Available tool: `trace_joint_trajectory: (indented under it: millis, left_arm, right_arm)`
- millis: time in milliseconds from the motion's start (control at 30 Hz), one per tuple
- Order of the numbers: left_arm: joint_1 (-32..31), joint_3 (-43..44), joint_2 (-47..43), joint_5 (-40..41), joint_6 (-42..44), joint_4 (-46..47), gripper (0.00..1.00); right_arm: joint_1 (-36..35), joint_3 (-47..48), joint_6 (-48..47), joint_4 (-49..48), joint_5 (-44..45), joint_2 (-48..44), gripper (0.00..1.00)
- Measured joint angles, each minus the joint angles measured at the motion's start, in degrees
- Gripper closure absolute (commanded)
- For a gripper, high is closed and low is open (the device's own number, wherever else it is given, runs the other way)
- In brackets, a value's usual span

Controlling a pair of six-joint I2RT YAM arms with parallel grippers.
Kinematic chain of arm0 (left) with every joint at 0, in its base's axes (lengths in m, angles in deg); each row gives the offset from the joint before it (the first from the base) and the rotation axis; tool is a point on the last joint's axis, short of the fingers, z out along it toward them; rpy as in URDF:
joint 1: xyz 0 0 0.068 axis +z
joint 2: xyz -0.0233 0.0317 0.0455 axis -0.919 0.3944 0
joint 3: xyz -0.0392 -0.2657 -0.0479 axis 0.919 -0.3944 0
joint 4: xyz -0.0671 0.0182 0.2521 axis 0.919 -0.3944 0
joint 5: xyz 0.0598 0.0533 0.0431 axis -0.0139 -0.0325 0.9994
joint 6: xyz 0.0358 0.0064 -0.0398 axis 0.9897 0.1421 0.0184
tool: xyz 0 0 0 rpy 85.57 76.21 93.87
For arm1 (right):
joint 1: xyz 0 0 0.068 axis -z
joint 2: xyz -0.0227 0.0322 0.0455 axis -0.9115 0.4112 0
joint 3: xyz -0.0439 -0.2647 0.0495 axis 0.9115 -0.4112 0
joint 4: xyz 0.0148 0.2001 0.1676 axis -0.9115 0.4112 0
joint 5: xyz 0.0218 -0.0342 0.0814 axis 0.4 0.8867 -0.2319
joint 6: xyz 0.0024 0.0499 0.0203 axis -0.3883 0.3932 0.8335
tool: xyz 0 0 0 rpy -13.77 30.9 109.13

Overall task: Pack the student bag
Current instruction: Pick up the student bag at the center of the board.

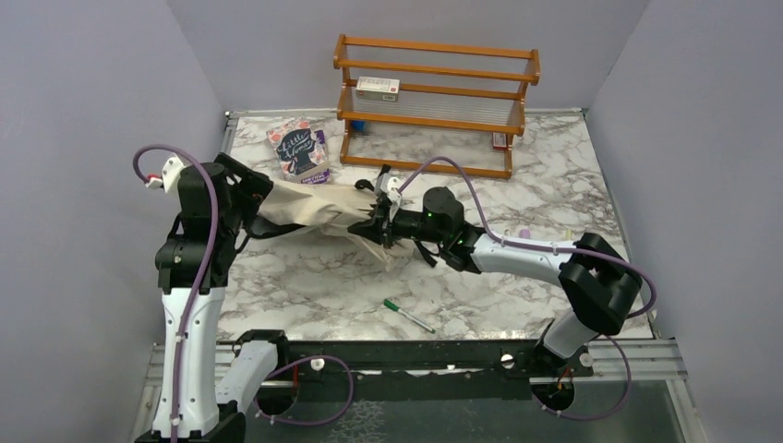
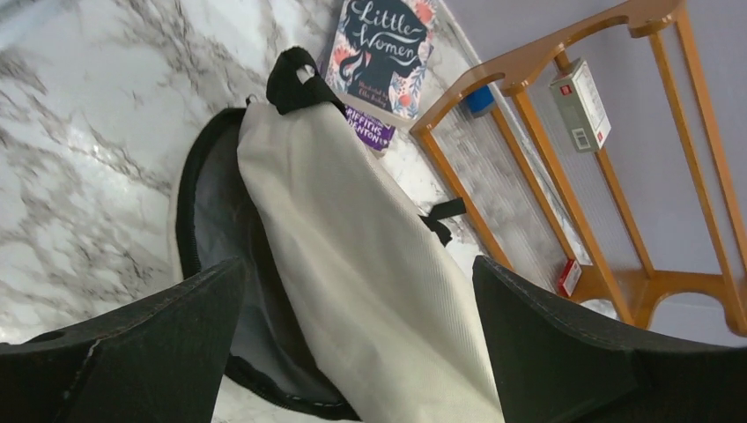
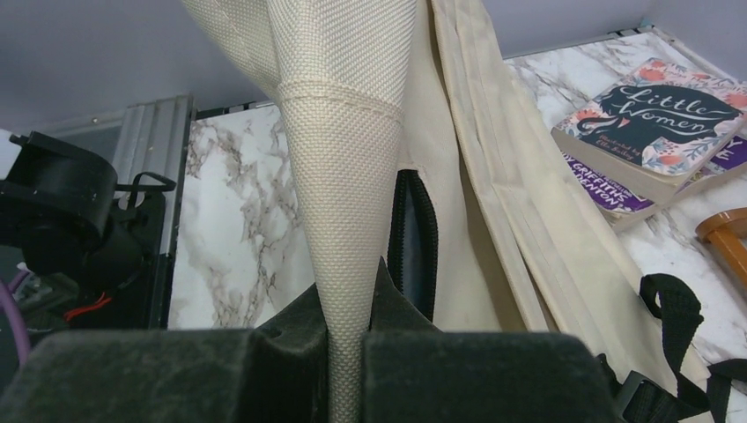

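While the right gripper [image 3: 349,322] clamps the student bag [image 3: 343,132], both grippers (the left splayed) see lining [image 2: 216,203].

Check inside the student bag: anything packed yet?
Through the open zip of the student bag only grey lining shows, no items. The cream canvas covers the rest of the interior, so deeper contents cannot be told.

"little women" on top book [image 2: 383,53], "griffiths" on purple book [image 2: 372,132] beneath
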Motion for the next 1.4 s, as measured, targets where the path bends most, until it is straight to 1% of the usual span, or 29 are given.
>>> trace_joint_trajectory:
  millis: [133,267,567,667,700,767,800,900,967,1000,1067,1167,1233,1333,1400]
  left_arm:
    - [0.0,-1.5,2.2,-0.9,-7.6,-0.3,0.01]
    - [0.0,-2.4,2.8,-1.9,-11.5,-0.2,0.01]
    - [0.0,-8.1,4.0,-3.3,-14.6,2.7,0.01]
    - [0.0,-9.7,5.2,-3.9,-14.6,4.7,0.08]
    - [0.0,-10.1,5.6,-4.0,-14.6,5.3,0.10]
    - [0.0,-10.6,6.4,-4.2,-14.4,6.8,0.19]
    - [0.0,-10.8,6.6,-4.3,-14.3,7.4,0.27]
    - [0.0,-10.9,7.0,-4.5,-13.7,9.1,0.43]
    - [0.0,-10.9,7.0,-4.6,-12.9,10.2,0.57]
    - [0.0,-10.9,6.9,-4.6,-12.5,10.6,0.68]
    - [0.0,-10.9,6.8,-4.8,-11.5,11.4,0.85]
    - [0.0,-10.9,6.1,-5.2,-9.4,12.8,1.00]
    - [0.0,-10.8,5.3,-5.7,-7.2,13.5,1.00]
    - [0.0,-9.5,4.7,-6.1,-3.6,13.8,1.00]
    - [0.0,-7.6,4.8,-6.7,-1.3,13.9,1.00]
  right_arm:
    - [0.0,-1.0,0.0,-1.2,-0.9,0.0,1.00]
    - [0.0,-2.2,-0.1,-2.6,-1.6,0.0,0.99]
    - [0.1,-3.8,-1.0,-3.9,-4.0,0.0,0.99]
    - [0.2,-3.9,-1.8,-3.9,-4.9,0.1,0.99]
    - [0.2,-3.9,-2.2,-3.8,-5.2,0.1,0.99]
    - [0.2,-3.9,-2.8,-3.7,-5.6,0.1,0.99]
    - [0.2,-3.9,-3.2,-3.7,-5.9,0.1,0.99]
    - [0.2,-3.9,-4.2,-3.6,-6.4,0.2,0.97]
    - [0.2,-3.9,-4.6,-3.6,-6.6,0.2,0.96]
    - [0.2,-3.9,-4.8,-3.6,-6.6,0.2,0.96]
    - [0.2,-3.9,-5.4,-3.6,-6.8,0.2,0.95]
    - [0.2,-3.9,-6.0,-3.6,-7.2,0.2,0.90]
    - [0.2,-3.9,-6.4,-3.6,-7.5,0.2,0.85]
    - [0.2,-3.3,-7.1,-3.6,-7.9,0.2,0.65]
    - [0.2,-2.9,-7.2,-3.7,-8.0,0.0,0.59]
